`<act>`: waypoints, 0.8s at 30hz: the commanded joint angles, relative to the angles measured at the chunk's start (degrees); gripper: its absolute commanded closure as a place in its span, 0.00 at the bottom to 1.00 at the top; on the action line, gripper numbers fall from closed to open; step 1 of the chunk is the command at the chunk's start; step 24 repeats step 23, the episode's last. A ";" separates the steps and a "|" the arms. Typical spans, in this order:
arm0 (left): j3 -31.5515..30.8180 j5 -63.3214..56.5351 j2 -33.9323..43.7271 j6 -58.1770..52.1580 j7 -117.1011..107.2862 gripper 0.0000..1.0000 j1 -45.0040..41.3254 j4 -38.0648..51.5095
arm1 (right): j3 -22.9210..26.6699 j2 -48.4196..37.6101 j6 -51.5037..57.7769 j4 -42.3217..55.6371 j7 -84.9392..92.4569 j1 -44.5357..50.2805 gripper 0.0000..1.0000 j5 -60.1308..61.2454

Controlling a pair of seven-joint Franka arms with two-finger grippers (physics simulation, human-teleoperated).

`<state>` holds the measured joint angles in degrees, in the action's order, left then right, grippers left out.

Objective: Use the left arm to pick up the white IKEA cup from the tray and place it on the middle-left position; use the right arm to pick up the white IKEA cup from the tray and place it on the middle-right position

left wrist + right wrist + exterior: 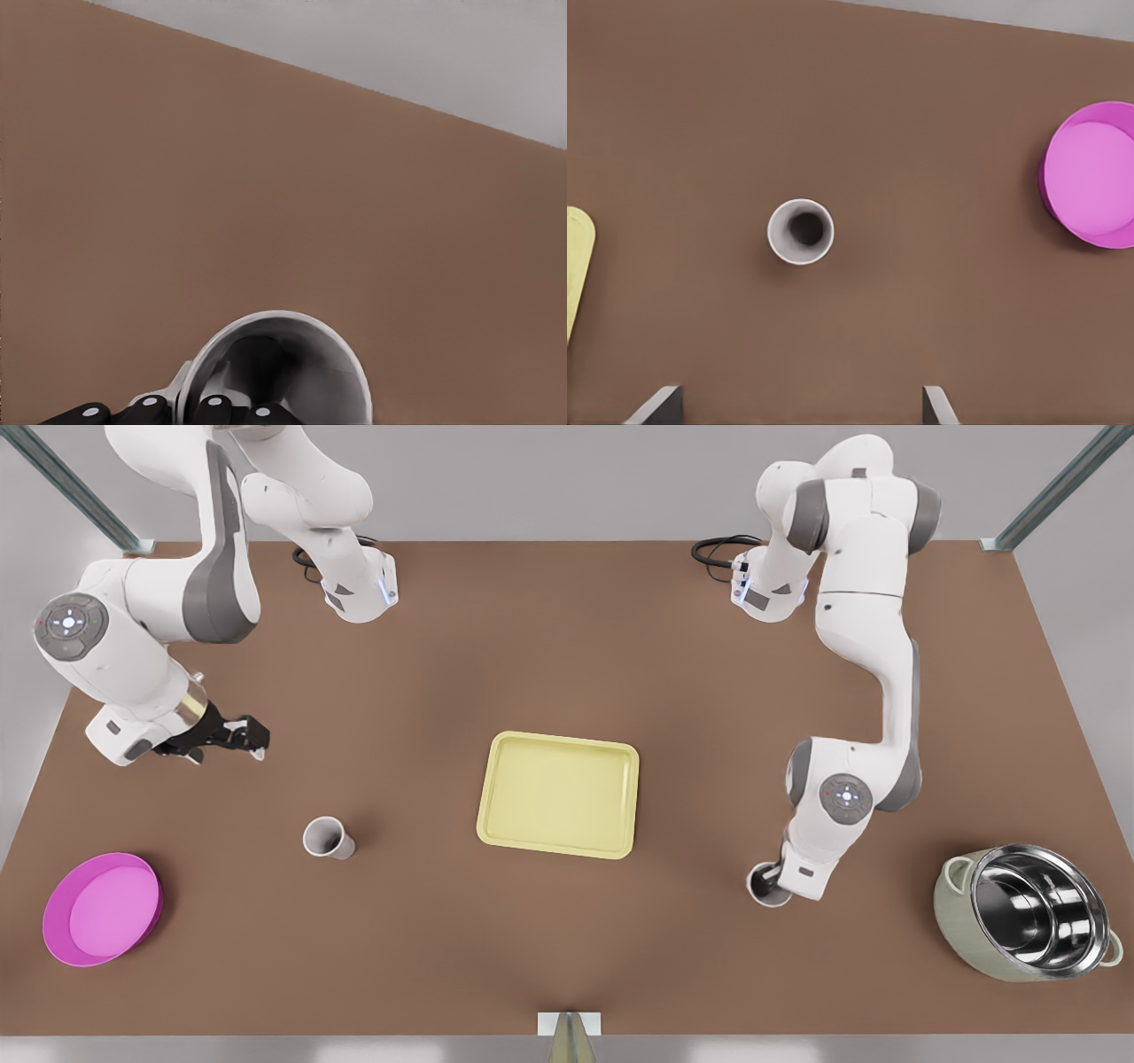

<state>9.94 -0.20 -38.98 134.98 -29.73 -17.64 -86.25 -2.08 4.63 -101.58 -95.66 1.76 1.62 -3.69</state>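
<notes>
Both white cups stood on the brown tabletop (567, 646), off the tray (558, 737). The first cup (758, 886) sat upright at the left hand (769, 881), whose fingers (213, 409) appeared pinched on its rim wall, one inside and one outside. The second cup (801, 232) stood well below the right hand (799, 407), which hung wide open and waited. Each cup looked light, stiff and smooth-sided, probably slippery and easy to tip. A pinch across the rim wall, or a wide hold around the body, seemed soundest.
</notes>
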 commanded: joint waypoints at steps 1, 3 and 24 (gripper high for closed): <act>0.08 0.64 -1.71 10.48 20.24 0.85 1.20 0.73 | 0.06 0.29 0.59 0.03 -0.80 -0.30 0.00 -0.09; 0.08 0.82 -2.85 12.32 20.15 0.85 1.29 0.82 | 0.06 0.29 0.59 0.03 -0.88 -0.21 0.00 0.00; -0.97 3.37 18.76 -50.25 36.23 0.00 2.78 12.15 | -0.03 0.38 1.03 0.03 -0.88 0.05 0.00 0.26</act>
